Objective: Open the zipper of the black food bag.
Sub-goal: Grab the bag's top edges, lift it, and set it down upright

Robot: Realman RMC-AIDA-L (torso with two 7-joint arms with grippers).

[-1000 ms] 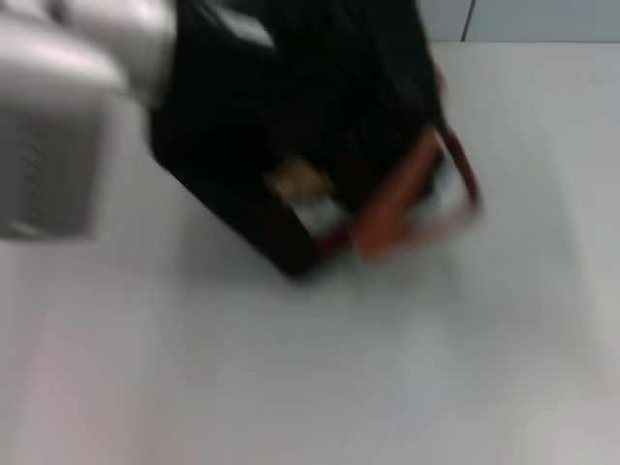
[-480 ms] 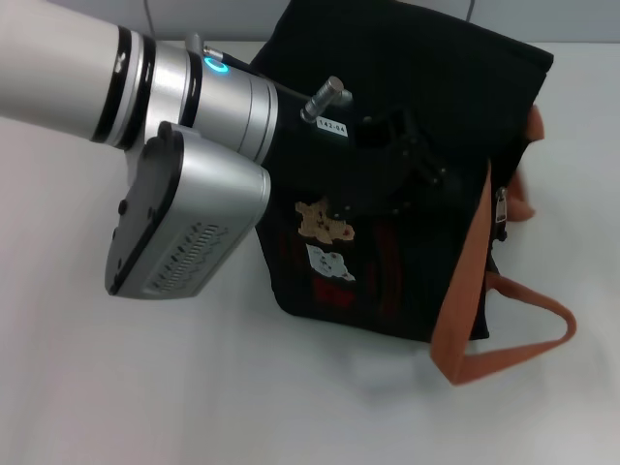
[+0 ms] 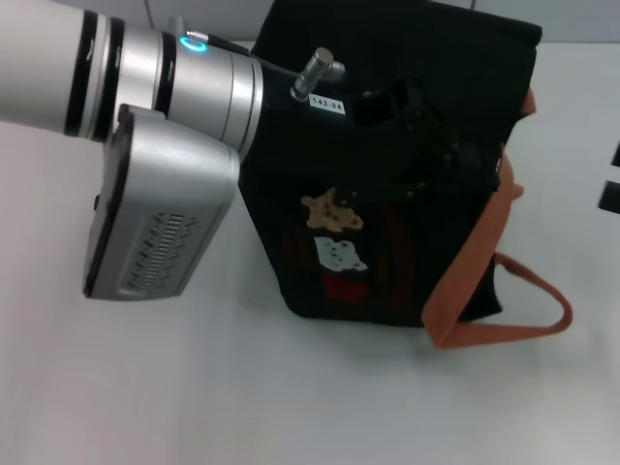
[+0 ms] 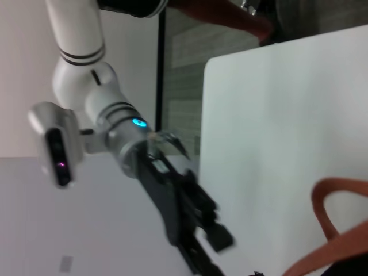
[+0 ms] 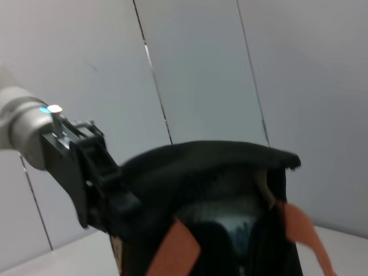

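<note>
While the bag (image 3: 387, 165) stands on the white table (image 3: 242, 387), the left gripper (image 3: 426, 131) reaches across from the left to the bag's upper part, black on black, so I cannot tell how its jaws stand. On the side toward the camera sit a tan bear patch (image 3: 332, 209), a white patch (image 3: 339, 254) and a red mark (image 3: 346, 287). One orange strap (image 3: 472, 262) runs down the bag's right edge and loops out onto the table. The zipper pull (image 3: 503, 167) is only a faint glint near the top of that strap.

From the left wrist, the right gripper (image 4: 215, 233) shows off the table's edge, apart from the bag; its jaws cannot be made out. From the right wrist, the bag's top gapes, pale lining (image 5: 230, 198) inside.
</note>
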